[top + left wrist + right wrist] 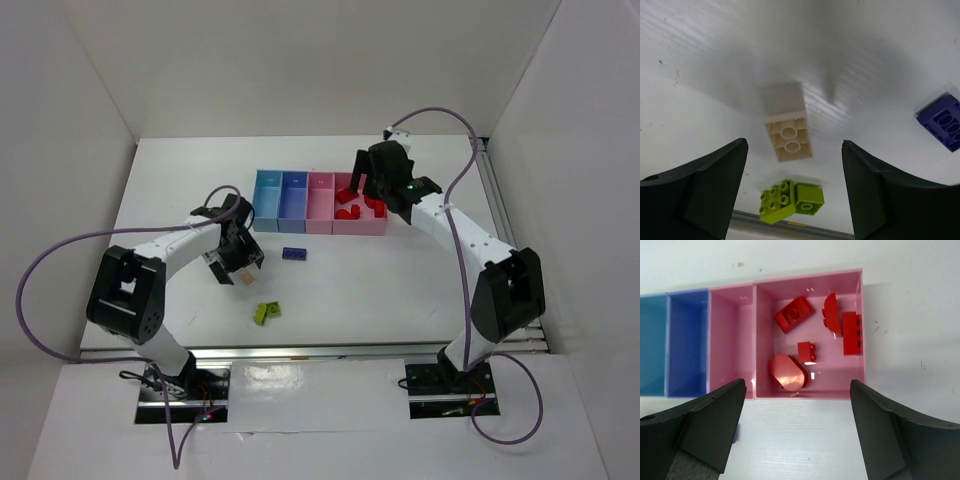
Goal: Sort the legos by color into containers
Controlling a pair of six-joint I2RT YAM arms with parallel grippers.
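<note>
Here, our left fingers (700, 195) stand spread wide and empty above the beige brick (788, 139) lying on the desk (400, 280). The lime green lego (790, 201) sits nearer the arm bases, and the dark blue brick (942, 121) lies apart, toward the trays. Our right fingers (700, 430), equally wide and empty, hang over the wider pink tray (835, 380), which holds 5 red bricks (794, 314). The narrow pink tray (730, 340) adjoins it.
</note>
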